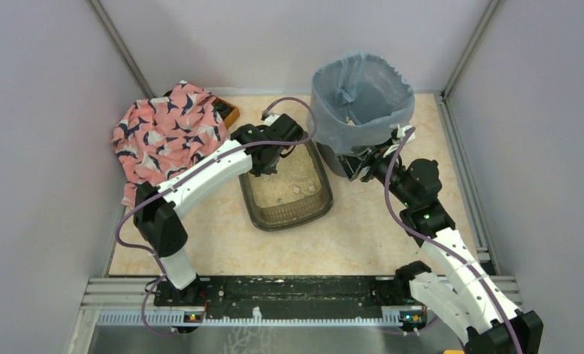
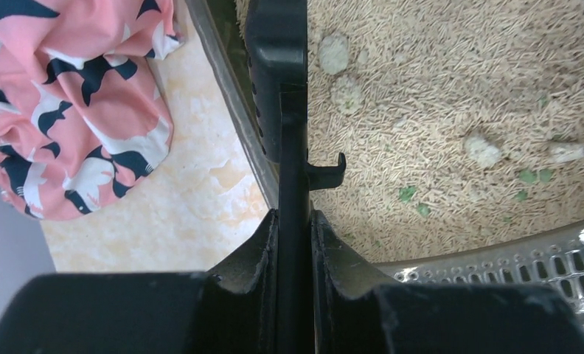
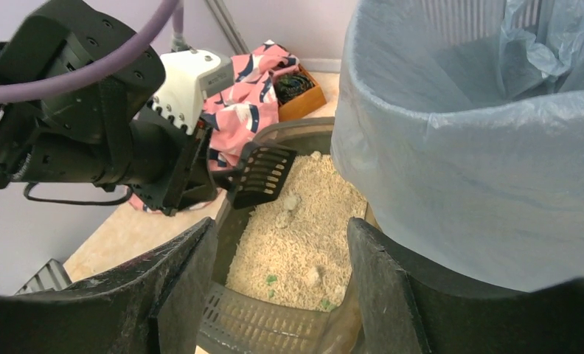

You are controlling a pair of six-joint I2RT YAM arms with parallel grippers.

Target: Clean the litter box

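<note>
Litter box (image 1: 293,220) at mid-table, left gripper (image 1: 268,158) over its far left corner.
From above, the bin (image 1: 363,96) stands at the box's far right corner, with the right gripper (image 1: 363,166) just beside it. Left wrist: the jaws pinch the scoop (image 2: 293,147) by its thin handle above pale clumps (image 2: 334,53); it could twist and spill granules. Right wrist: the jaws are spread and empty, close to the bin, which a nudge might tip.

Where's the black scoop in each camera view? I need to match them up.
Right wrist: scoop centre-left, above the litter box.
Left wrist: edge-on, centre, held by the left gripper.
Top: mostly hidden under that gripper, over the box's far-left end.
Shared landmark: pink cloth.
</note>
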